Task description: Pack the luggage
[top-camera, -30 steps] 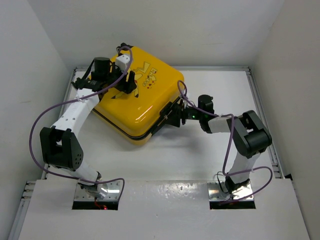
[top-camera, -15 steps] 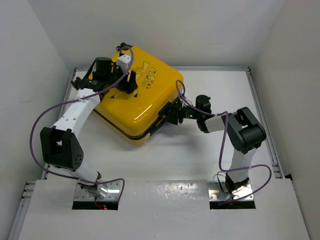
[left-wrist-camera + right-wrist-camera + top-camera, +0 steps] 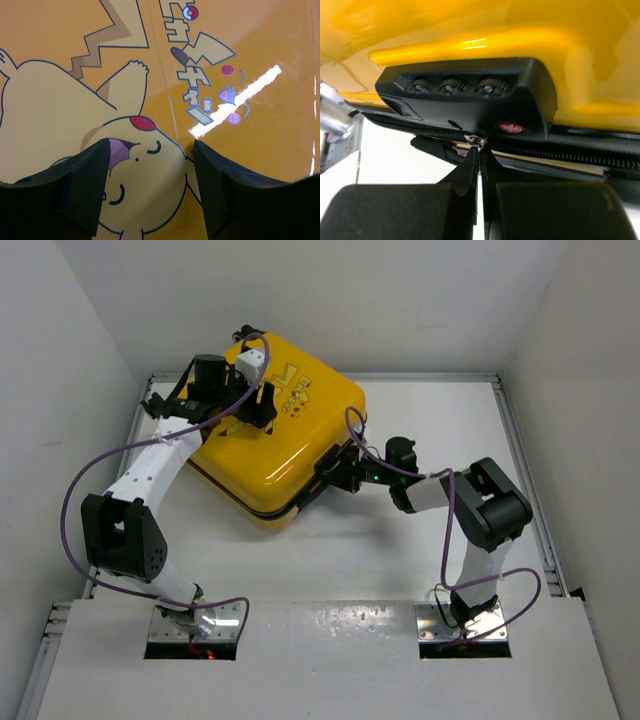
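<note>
Luggage (image 3: pixel 285 455) under spread left gripper (image 3: pixel 150 146), right gripper (image 3: pixel 482 187) pinching zipper (image 3: pixel 479 142)

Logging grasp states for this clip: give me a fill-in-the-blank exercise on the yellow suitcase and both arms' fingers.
1. The black lock block on the large yellow hard-shell suitcase carries ____ number dials.
2. The right gripper has its fingers ____ on the dark zipper pull.
3. The left gripper, over the cartoon-printed lid, has its fingers ____.
Missing words: three; shut; open.
</note>
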